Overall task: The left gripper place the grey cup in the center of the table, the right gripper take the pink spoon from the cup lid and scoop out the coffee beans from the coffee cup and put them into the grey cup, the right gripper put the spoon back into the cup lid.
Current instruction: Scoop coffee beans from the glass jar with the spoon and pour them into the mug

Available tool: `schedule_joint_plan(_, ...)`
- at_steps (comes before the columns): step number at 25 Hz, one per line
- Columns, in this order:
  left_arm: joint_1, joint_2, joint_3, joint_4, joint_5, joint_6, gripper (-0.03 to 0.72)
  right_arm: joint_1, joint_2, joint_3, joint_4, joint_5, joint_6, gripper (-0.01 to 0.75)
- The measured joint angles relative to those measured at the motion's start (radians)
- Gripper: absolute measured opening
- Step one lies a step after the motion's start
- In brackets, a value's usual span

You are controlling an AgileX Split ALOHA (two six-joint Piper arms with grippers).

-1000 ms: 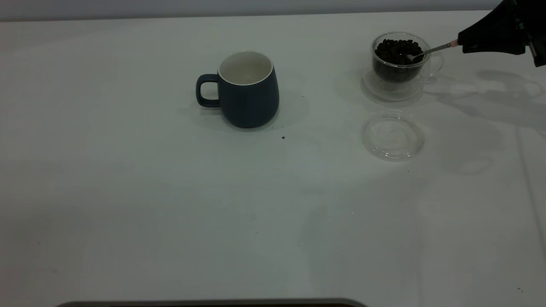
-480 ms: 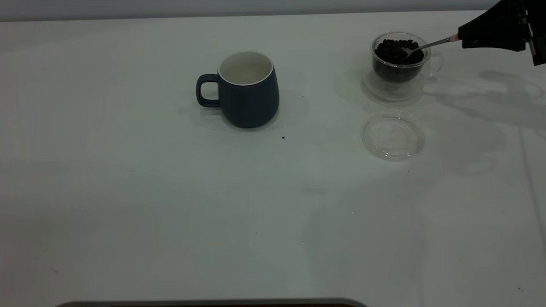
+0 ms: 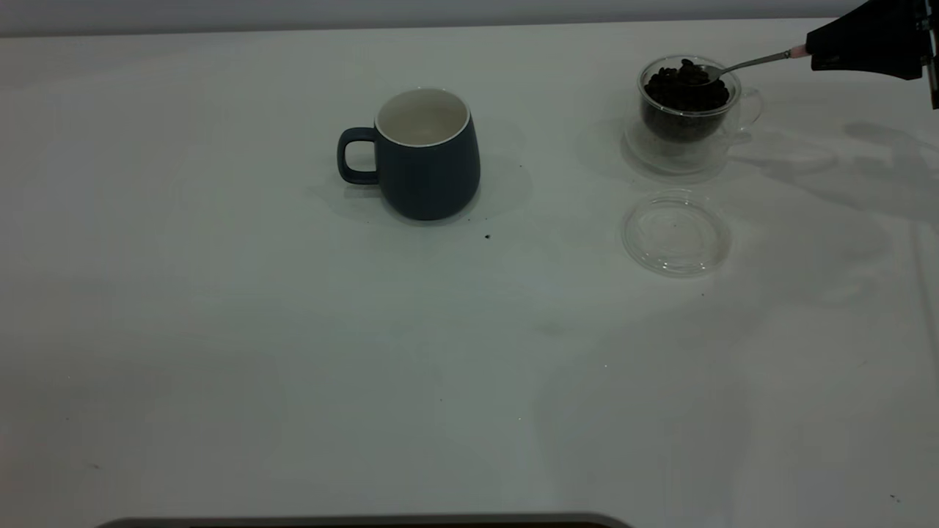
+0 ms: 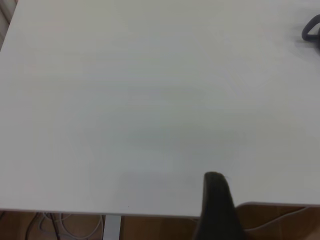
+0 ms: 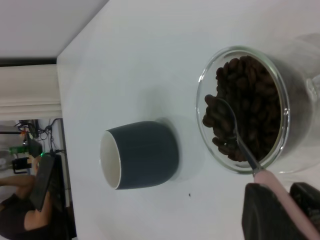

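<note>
Nearest the front edge the white table (image 3: 293, 367) lies bare. Farther in, toward the right edge, sits the shallow clear round cup lid (image 3: 676, 232), with nothing on it. At mid-table stands the dark blue-grey mug, the grey cup (image 3: 425, 154), mouth up to receive beans. Near the far right corner, the black right gripper (image 3: 813, 56) clamps the pink spoon (image 3: 748, 63) by its handle, keeping the bowl level over the clear glass coffee cup (image 3: 688, 110), with coffee beans (image 3: 686, 84) heaped on it. The left gripper (image 4: 216, 200) is parked off the left edge; fingers wide open.
</note>
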Motion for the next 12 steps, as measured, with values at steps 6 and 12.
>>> schedule_joint_plan(6, 0.0, 0.0, 0.0, 0.0, 0.0, 0.0, 0.567, 0.0, 0.0, 0.0, 0.035, 0.063, 0.001, 0.096)
schedule_joint_plan(12, 0.0, 0.0, 0.0, 0.0, 0.0, 0.0, 0.567, -0.001, 0.0, 0.0, 0.046, 0.074, 0.001, 0.096)
